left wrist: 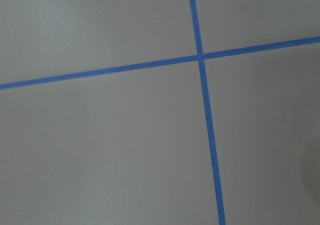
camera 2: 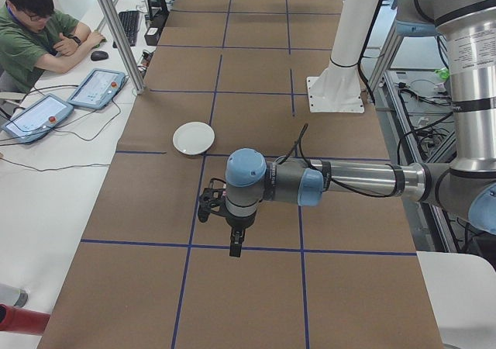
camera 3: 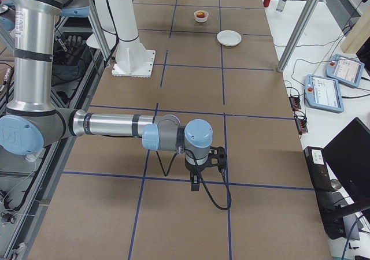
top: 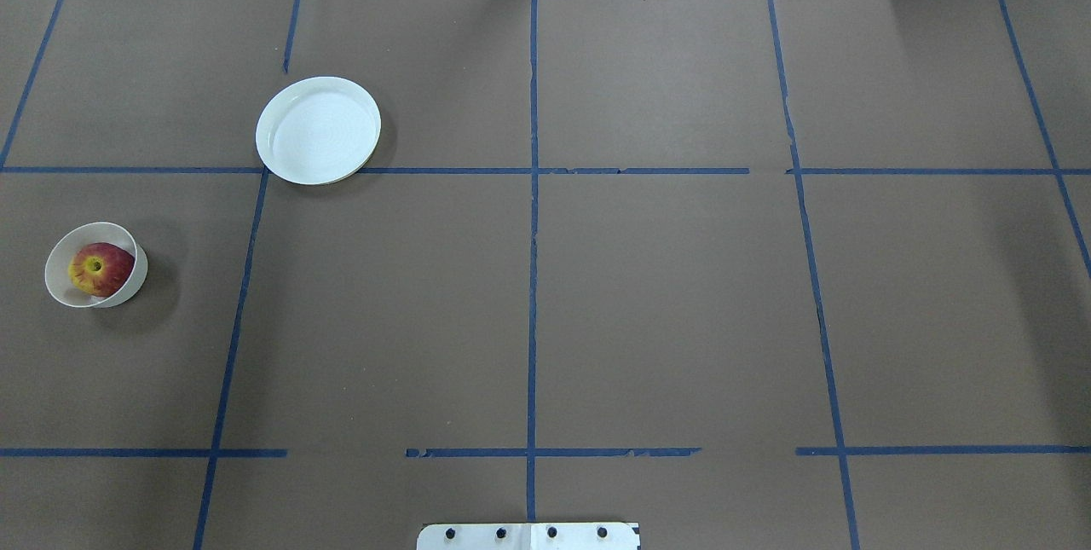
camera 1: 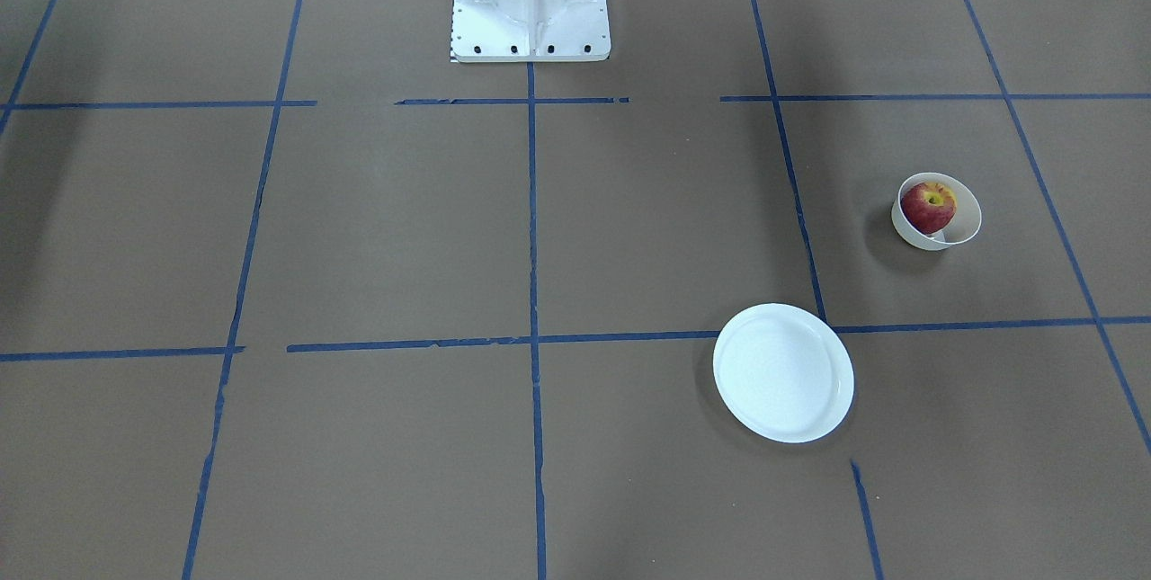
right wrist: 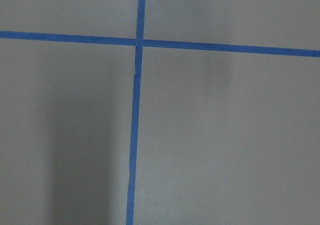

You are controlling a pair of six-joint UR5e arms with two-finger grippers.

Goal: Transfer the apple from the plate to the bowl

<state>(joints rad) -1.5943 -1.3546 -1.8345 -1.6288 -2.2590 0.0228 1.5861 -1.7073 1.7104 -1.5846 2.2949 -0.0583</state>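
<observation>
Since the apple (camera 1: 929,206) already sits inside the bowl (camera 1: 969,222) at the right of the front view, with the plate (camera 1: 782,373) bare and well apart at lower centre, the task looks done. The apple is probably firm, fairly light and smooth-skinned, apt to roll, so a hold across its widest middle would suit. The thin bowl stands flat and steady. Only the side views show the left gripper (camera 2: 235,244) and right gripper (camera 3: 195,182), both over bare table (camera 1: 360,229); whether they are open or closed I cannot tell.
</observation>
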